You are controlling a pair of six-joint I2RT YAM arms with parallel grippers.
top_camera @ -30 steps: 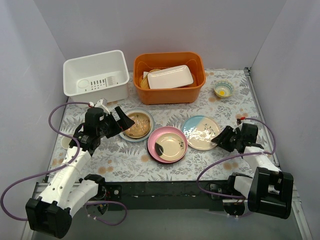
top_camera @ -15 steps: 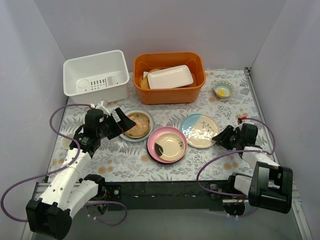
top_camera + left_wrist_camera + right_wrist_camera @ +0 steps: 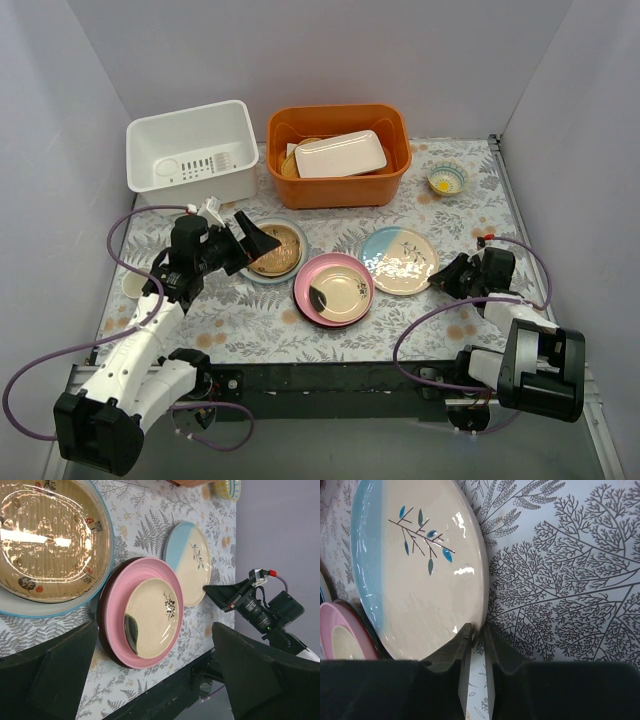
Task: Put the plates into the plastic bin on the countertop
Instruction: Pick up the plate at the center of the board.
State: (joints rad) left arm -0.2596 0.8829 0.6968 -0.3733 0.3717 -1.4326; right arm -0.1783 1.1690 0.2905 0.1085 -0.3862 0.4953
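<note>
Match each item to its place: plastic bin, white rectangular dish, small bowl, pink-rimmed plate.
Things:
1. plastic bin
2. white rectangular dish
3. small bowl
4. pink-rimmed plate

Places:
A. inside the orange tub
B. between the amber plate and the blue-and-cream plate
C. back left of the countertop
D. back right, to the right of the orange tub

Pairs: 1-C; 2-A; 3-D; 4-B
</note>
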